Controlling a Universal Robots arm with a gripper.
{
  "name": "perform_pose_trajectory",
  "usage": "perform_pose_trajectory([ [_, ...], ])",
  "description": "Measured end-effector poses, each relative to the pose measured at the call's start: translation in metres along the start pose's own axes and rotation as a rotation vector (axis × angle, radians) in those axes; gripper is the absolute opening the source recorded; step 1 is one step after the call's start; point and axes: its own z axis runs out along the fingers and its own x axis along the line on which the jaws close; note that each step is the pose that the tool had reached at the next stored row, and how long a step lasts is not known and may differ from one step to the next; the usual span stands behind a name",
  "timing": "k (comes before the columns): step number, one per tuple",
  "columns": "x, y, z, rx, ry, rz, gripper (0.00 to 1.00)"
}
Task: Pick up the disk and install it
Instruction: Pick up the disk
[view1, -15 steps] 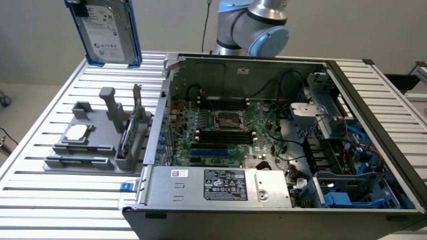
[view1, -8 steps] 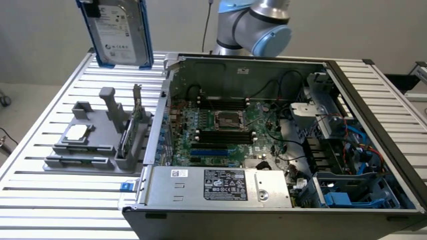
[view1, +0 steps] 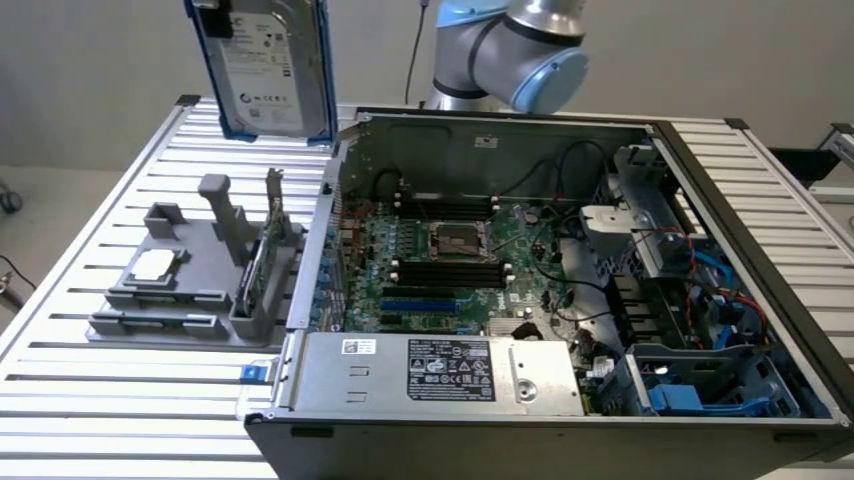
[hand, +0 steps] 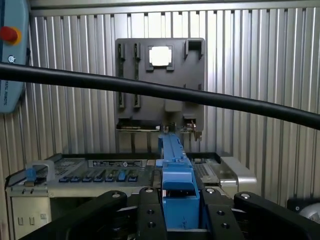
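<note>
Exterior view: the disk (view1: 267, 65) hangs upright in the air above the slatted metal table (view1: 107, 400), over the far corner of the open computer case (view1: 747, 180) toward the exterior view's left. It is well above the grey fixture block (view1: 174, 290). Its broad face is silver-grey metal with a white printed label. A blue plastic carrier frame runs down its edges and along its lower end. The robot arm (view1: 514, 45) rises behind the case.

In the wrist view the disk (hand: 176, 175) is seen edge-on, as a narrow blue strip running away from the camera. The gripper (hand: 180, 212) is partly closed, and its black fingers (hand: 150, 212) press against the blue frame on either side, so the disk is held. Below lie the case and the fixture block, which carries a small pale square chip (hand: 160, 55). A black cable (hand: 150, 89) crosses in front.
</note>
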Motion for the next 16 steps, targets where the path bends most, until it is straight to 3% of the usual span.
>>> perform_pose_trajectory([
  [16, 0.029, -0.0734, -0.0066, -0.0015, 0.0001, 0.0, 0.32],
])
